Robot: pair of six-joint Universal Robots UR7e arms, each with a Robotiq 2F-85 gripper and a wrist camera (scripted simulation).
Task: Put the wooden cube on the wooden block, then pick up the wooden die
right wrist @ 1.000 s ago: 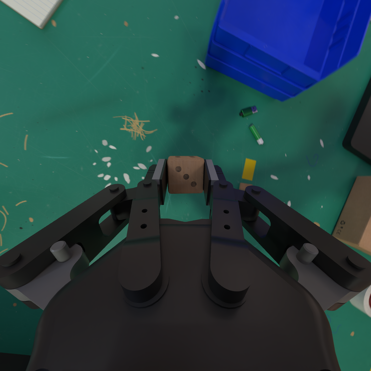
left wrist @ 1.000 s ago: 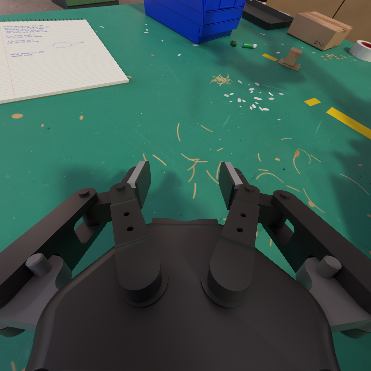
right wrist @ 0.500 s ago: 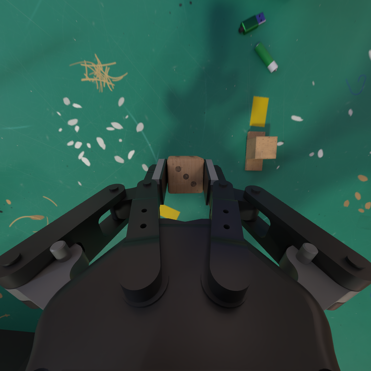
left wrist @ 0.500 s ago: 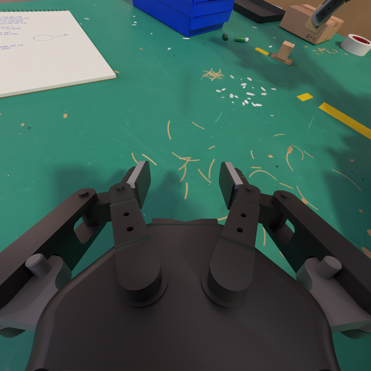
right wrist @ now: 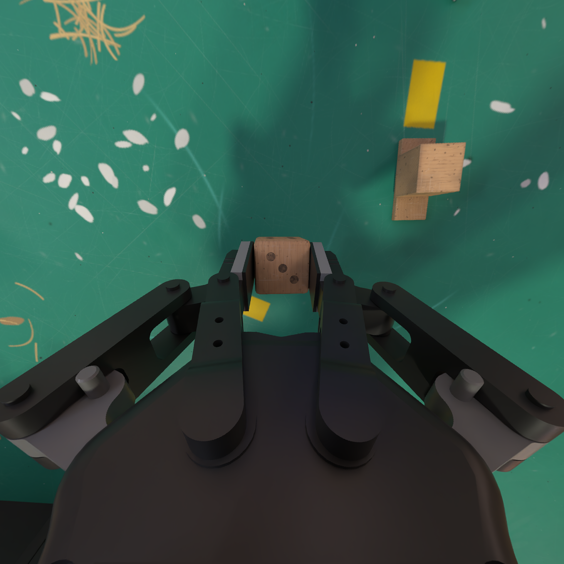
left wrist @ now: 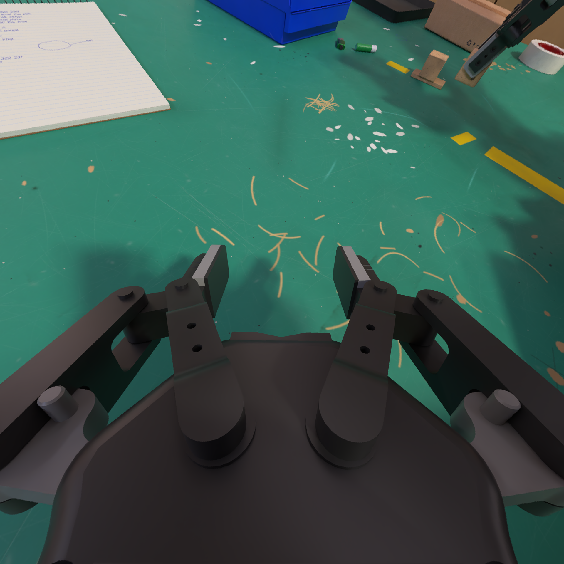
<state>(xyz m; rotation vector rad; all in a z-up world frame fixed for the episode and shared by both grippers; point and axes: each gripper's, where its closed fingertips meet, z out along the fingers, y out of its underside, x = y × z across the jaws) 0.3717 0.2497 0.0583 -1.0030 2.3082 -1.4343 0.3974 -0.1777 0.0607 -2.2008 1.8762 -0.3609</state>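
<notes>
**Die lifted, cube already stacked**

The right gripper [right wrist: 282, 265] is clamped on the die [right wrist: 281, 265], one pad on each side face, the three-pip face turned toward the wrist camera. Compared with a second ago the mat [right wrist: 274, 122] has slid steadily under it: the blue bin that filled the upper right is gone from its view, and the stack has come into sight and grown larger at upper right. So the arm has been carrying the die across, and seemingly lower (hard to be sure from one camera). The die has not shifted between the pads in that time.

The cube [right wrist: 439, 166] sits on the block [right wrist: 409, 207], overhanging one long side, with a yellow tape strip [right wrist: 424, 93] just beyond. In the left wrist view the same stack [left wrist: 430, 68] stands far off, and the right gripper hangs just beside it, the die in its tips [left wrist: 468, 73] and clear of the mat, as far as I can tell.

My reading: the cube is stacked; the die is still being carried, not yet placed.

Pose: the right wrist looks almost straight down, fingers pointing at the mat. The left gripper [left wrist: 280, 274] hovers empty and spread wide over wood shavings [left wrist: 283, 241], tilted forward, well apart from the stack. It has drifted back a little since earlier: the notepad [left wrist: 76, 76] and bin [left wrist: 290, 18] sit higher in its view.
</notes>
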